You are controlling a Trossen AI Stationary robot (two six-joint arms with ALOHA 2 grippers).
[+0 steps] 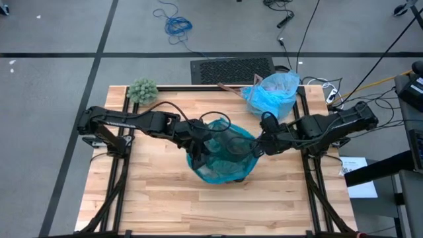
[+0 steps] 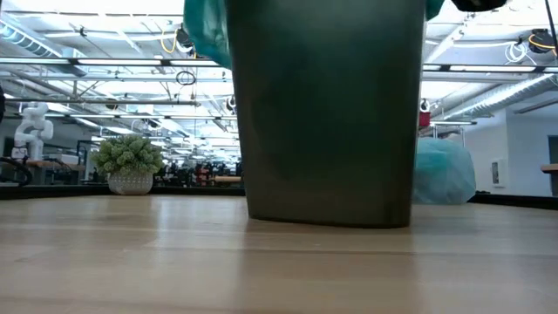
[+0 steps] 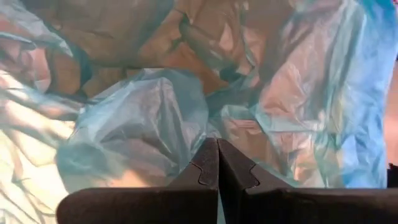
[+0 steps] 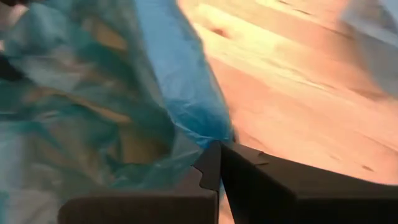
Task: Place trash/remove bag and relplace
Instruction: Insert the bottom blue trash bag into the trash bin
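Left pincer (image 1: 196, 147) and right pincer (image 1: 259, 147) sat at opposite rims of the dark bin's (image 2: 327, 113) teal-green plastic bag (image 1: 221, 162) — both clamped shut, film pinched between — equally near.

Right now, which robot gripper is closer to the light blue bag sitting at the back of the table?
Right. The right gripper sits just in front of the light blue bag; the left gripper is farther off, across the bin.

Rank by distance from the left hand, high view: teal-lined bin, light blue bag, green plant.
From the left hand:
1. Teal-lined bin, table centre, hand at its rim.
2. Green plant, far left corner.
3. Light blue bag, far right side, roughly as distant as the plant; too close to call.
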